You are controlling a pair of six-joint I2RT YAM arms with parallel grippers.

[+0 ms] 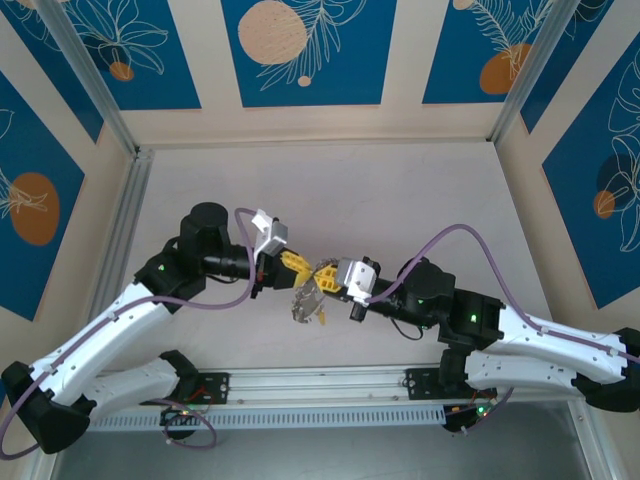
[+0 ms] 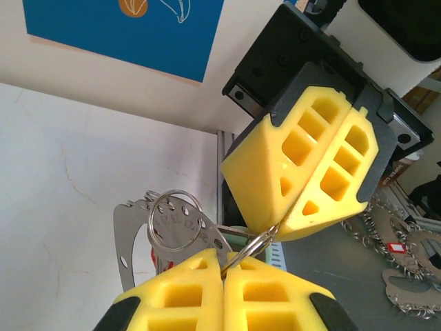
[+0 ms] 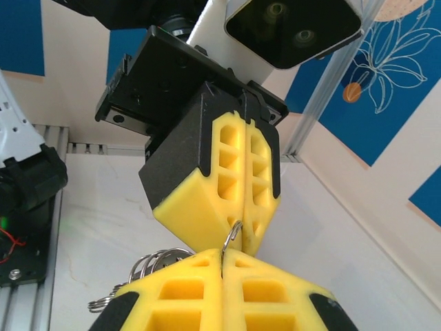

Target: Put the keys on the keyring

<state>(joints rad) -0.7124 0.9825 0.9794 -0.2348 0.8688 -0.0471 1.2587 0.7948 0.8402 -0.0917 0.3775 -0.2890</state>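
Keyring (image 1: 307,305) hangs at lower centre of the top view, just under my left gripper (image 1: 297,263) and right gripper (image 1: 325,274), which meet tip to tip. In the left wrist view both pairs of yellow fingers (image 2: 179,296) are pressed together on one thin wire loop (image 2: 251,245). A split ring (image 2: 176,221) overlaps the keyring, whose stamped marks I cannot read, and other ringed plates (image 2: 403,279) lie at lower right. In the right wrist view a bunch of rings (image 3: 155,262) sits lower left, partly hidden behind my fingers.
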